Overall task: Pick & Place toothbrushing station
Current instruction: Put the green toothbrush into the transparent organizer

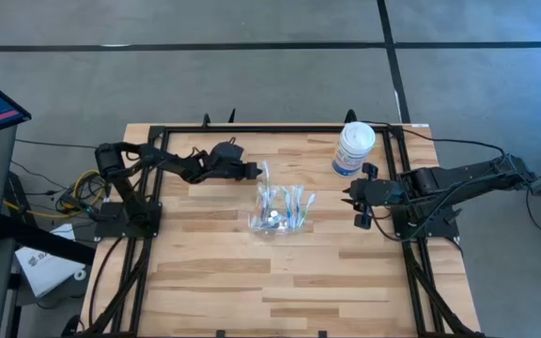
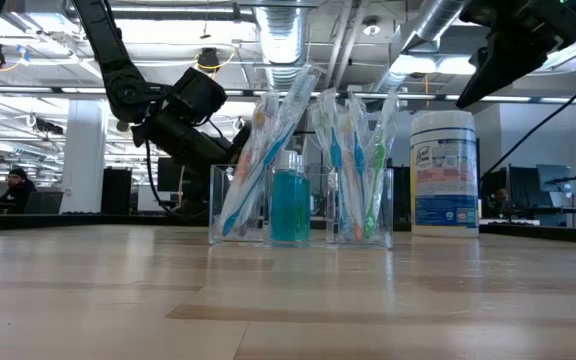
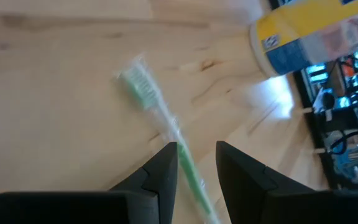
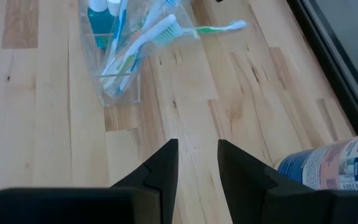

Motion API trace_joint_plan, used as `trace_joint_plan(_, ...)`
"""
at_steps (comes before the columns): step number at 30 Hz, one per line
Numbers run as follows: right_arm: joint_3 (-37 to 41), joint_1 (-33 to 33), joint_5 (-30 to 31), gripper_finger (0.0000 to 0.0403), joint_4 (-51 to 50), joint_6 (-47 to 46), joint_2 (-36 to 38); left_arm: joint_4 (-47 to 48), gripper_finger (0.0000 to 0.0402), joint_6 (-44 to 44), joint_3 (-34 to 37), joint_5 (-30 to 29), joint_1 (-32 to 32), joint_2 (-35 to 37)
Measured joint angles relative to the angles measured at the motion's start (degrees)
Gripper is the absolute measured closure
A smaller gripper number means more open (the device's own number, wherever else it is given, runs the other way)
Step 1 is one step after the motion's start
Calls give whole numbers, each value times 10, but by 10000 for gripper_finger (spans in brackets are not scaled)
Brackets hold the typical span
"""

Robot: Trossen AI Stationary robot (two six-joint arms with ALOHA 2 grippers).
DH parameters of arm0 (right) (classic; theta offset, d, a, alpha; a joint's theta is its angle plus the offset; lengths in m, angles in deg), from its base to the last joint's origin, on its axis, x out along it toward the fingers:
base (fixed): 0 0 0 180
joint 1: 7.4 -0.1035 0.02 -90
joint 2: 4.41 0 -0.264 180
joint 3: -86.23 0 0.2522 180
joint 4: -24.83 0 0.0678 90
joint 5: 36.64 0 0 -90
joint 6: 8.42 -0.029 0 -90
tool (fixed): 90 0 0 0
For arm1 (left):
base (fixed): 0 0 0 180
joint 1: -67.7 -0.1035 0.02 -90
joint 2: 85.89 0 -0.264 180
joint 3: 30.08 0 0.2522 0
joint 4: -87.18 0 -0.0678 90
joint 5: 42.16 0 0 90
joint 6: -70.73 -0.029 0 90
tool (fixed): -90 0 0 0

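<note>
— Where's the station?

— Mid-bench: clear holder with toothbrushes and a blue-filled tube. The left gripper reaches for a wrapped green toothbrush; the right gripper hangs slightly parted, empty.

— Risks?

— The thin brush could slip or knock the holder. The white tub's label is unreadable.

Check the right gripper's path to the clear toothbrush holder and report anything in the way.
Nothing visible blocks it: bare wood lies between the right gripper and the clear holder. The white tub stands off to the side of that line.
</note>
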Motion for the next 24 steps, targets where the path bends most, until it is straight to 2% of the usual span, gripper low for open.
trace_joint_plan(11, 0, 0, -1, 300, 1, -6, 0, 28, 298, 25, -2, 15, 2, 0)
trace_joint_plan(16, 0, 0, -1, 300, 1, -6, 0, 88, 298, 23, -32, 22, 5, 0)
trace_joint_plan(24, 0, 0, -1, 300, 1, -3, 0, 125, 298, 35, -48, 21, 11, 1)
